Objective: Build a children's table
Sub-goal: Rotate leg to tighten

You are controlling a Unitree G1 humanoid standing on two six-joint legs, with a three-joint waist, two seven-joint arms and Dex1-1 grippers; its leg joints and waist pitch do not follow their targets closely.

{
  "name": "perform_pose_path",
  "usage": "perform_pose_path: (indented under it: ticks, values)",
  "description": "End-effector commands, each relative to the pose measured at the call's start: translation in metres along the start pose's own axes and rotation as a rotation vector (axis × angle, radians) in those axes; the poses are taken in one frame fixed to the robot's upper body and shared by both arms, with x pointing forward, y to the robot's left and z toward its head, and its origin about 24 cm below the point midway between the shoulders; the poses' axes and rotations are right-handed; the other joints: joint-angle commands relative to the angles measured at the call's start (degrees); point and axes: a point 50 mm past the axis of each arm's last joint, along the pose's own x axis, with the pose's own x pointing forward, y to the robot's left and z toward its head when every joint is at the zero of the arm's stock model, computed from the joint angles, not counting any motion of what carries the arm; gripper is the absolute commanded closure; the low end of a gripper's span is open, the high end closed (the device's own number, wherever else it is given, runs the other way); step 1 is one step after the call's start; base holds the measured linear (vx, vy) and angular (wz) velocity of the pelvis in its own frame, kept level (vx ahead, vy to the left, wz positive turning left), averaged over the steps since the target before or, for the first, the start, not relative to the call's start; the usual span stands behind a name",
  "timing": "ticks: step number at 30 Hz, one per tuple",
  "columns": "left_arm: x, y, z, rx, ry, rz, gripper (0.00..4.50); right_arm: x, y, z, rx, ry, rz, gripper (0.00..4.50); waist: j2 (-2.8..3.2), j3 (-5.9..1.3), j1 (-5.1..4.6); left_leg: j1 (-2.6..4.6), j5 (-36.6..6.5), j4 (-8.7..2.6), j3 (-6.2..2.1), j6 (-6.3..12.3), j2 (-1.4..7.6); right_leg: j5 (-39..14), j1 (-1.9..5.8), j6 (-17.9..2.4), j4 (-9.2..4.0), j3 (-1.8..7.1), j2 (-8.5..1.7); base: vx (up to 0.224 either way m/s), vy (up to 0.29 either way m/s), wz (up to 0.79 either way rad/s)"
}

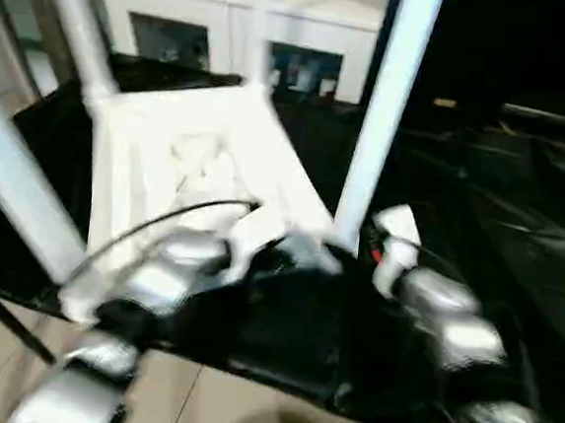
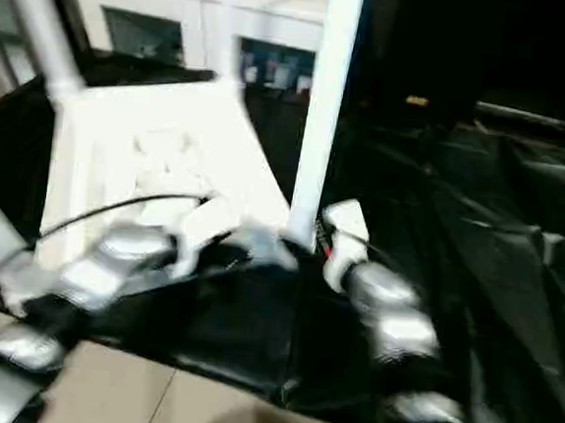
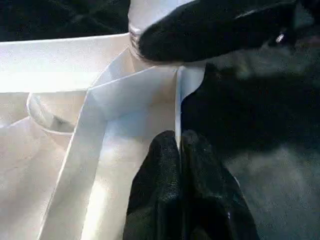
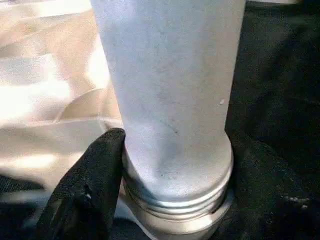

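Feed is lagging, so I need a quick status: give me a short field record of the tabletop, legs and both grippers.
tabletop: upside down on black sheet, ribs up
legs: four stand in corner sockets, near-right leg, far-left leg, far-right leg, near-left leg
left gripper: shut on tabletop rim near the near-right corner
right gripper: fingers either side of near-right leg's base, at the socket
background: white cabinet
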Motion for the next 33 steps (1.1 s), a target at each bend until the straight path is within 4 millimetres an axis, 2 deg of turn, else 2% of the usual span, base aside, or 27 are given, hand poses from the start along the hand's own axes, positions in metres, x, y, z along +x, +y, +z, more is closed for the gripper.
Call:
perform_pose_path:
  ticks: [1, 3, 5, 6, 10, 12, 15, 19, 23, 26, 28, 29, 33]
  values:
    - [0.008, -0.007, 0.01, 0.007, -0.027, -0.01, 4.5, 0.0, 0.002, -0.017, -0.004, 0.082, -0.059, 1.75, -0.55, -3.55, 0.12, 0.49, -14.98, -4.15, -0.55, 0.85, 0.82, -25.72, 2.47, -6.44, -5.97, 2.18, -3.53, 0.0, 0.0, 0.0]
    - [0.014, -0.013, 0.014, 0.026, -0.022, -0.032, 4.5, 0.005, 0.02, -0.013, -0.031, 0.048, 0.018, 1.75, -0.48, -3.72, 0.19, 0.27, -13.91, -4.14, -0.51, 1.51, 0.91, -20.81, 2.68, -7.92, -5.46, 2.26, -3.45, 0.0, 0.0, 0.0]
    - [0.015, -0.014, 0.014, 0.032, -0.024, -0.045, 4.5, 0.007, 0.031, -0.007, -0.056, 0.005, 0.092, 1.75, -0.49, -3.69, 0.16, 0.21, -13.6, -4.11, -0.4, 1.72, 0.94, -18.88, 2.68, -8.66, -5.29, 2.3, -3.4, 0.0, 0.0, 0.0]
    - [0.015, -0.014, 0.014, 0.033, -0.025, -0.049, 4.5, 0.007, 0.032, -0.006, -0.045, -0.011, 0.112, 1.2, -0.54, -3.8, 0.21, 0.16, -12.79, -4.02, -0.35, 2.13, 0.91, -16.61, 2.94, -9.5, -5.01, 2.35, -3.42, 0.0, 0.0, 0.0]
    - [0.012, -0.011, 0.012, 0.033, -0.024, -0.053, 4.5, 0.006, 0.032, 0.001, -0.018, -0.046, 0.15, 0.85, -0.6, -3.69, 0.2, 0.14, -12.88, -3.99, -0.29, 2.73, 0.87, -16.67, 3.04, -10.06, -5.02, 2.34, -3.44, 0.0, 0.0, 0.0]
    - [0.005, -0.007, 0.009, 0.037, -0.036, -0.072, 4.5, 0.002, 0.027, 0.007, -0.046, -0.059, 0.23, 0.7, -0.85, -3.69, 0.29, 0.16, -13.01, -3.98, -0.31, 3.0, 0.89, -17.33, 3.15, -9.97, -5.07, 2.29, -3.48, 0.0, 0.0, 0.0]
    - [-0.005, -0.003, 0.006, 0.049, -0.062, -0.116, 4.5, -0.007, 0.02, 0.008, -0.155, -0.029, 0.384, 0.36, -0.86, -3.76, 0.49, -0.11, -11.97, -3.87, -0.33, 3.83, 1.0, -15.61, 3.41, -10.35, -4.81, 2.3, -3.51, 0.0, 0.0, 0.0]
    - [-0.02, -0.002, -0.001, 0.051, -0.082, -0.216, 4.5, -0.019, 0.002, 0.009, -0.181, 0.027, 0.492, 0.36, -0.87, -3.73, 0.38, -0.1, -11.35, -3.76, -0.25, 4.48, 1.04, -15.35, 3.35, -11.16, -4.75, 2.29, -3.57, 0.0, 0.0, 0.0]
    - [-0.031, -0.001, -0.005, 0.044, -0.098, -0.281, 4.5, -0.028, -0.007, 0.01, -0.18, 0.06, 0.574, 0.36, -0.73, -3.69, 0.39, 0.05, -11.39, -3.82, -0.24, 4.57, 1.33, -14.17, 3.2, -12.26, -4.47, 2.35, -3.47, 0.0, 0.0, 0.0]
    - [-0.039, -0.001, -0.007, 0.048, -0.111, -0.319, 4.5, -0.033, -0.011, 0.01, -0.176, 0.082, 0.626, 0.36, -0.69, -3.65, 0.7, 0.11, -11.96, -3.86, -0.16, 4.46, 1.42, -14.92, 3.2, -12.35, -4.47, 2.31, -3.46, 0.0, 0.0, 0.0]
    - [-0.042, -0.001, -0.008, 0.043, -0.115, -0.335, 4.5, -0.034, -0.012, 0.009, -0.176, 0.085, 0.639, 0.36, -0.65, -3.81, 1.07, 0.16, -10.97, -3.78, -0.13, 4.27, 1.53, -13.61, 3.17, -12.56, -4.21, 2.4, -3.52, 0.0, 0.0, 0.0]
    - [-0.043, -0.001, -0.008, 0.042, -0.116, -0.339, 4.5, -0.035, -0.013, 0.009, -0.176, 0.086, 0.644, 0.61, -0.69, -3.84, 1.17, 0.18, -10.57, -3.75, -0.09, 4.22, 1.5, -12.95, 3.17, -12.68, -4.12, 2.43, -3.53, 0.0, 0.0, 0.0]
    - [-0.047, -0.001, -0.011, 0.034, -0.113, -0.342, 4.5, -0.036, -0.012, 0.008, -0.172, 0.096, 0.667, 0.9, -0.79, -3.85, 1.55, 0.19, -10.0, -3.73, -0.03, 4.09, 1.45, -12.46, 3.17, -12.67, -4.02, 2.42, -3.5, 0.0, 0.0, 0.0]
